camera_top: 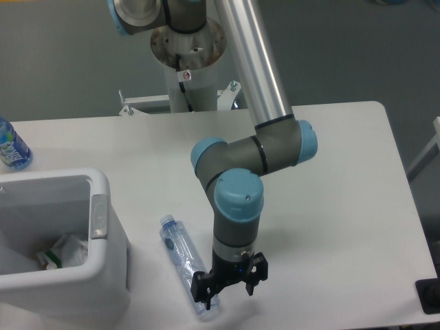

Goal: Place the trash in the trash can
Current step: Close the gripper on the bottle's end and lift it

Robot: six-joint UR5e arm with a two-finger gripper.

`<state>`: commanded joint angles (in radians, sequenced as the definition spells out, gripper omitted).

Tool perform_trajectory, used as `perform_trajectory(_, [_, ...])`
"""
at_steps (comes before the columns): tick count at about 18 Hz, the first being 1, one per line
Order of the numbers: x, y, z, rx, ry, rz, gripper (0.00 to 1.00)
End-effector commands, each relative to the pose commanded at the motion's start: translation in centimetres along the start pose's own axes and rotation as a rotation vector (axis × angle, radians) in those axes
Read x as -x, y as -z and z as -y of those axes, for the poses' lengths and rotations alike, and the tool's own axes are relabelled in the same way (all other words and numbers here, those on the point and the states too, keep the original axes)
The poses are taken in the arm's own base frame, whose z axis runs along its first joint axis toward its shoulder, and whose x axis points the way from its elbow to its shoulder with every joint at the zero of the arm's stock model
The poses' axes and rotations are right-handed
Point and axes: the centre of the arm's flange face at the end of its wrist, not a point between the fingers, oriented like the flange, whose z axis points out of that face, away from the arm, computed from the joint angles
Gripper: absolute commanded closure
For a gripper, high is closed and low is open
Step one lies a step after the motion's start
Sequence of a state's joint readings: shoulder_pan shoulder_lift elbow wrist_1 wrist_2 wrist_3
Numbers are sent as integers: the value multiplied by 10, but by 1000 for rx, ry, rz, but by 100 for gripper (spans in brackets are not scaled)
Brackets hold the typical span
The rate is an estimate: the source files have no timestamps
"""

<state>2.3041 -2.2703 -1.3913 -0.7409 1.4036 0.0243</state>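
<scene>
A crushed clear plastic bottle (184,260) with a blue cap lies flat on the white table, just right of the trash can (103,275), cap end pointing away from the front edge. My gripper (229,295) points down at the bottle's near end, fingers open and spread, the left finger (203,297) right at the bottle's bottom tip. Nothing is held between the fingers. The white bin stands at the front left, and inside it lies a crumpled whitish packet (65,251) with green marks.
An intact bottle with a blue label (12,148) stands at the far left edge of the table. The table's front edge runs close below the gripper. A dark object (430,295) sits at the front right corner.
</scene>
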Motion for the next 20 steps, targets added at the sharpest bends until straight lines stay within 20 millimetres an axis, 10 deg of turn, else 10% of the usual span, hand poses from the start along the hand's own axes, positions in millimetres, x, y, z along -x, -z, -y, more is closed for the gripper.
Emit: perform_trajectory(20, [-22, -45, -35, 94, -53, 66, 4])
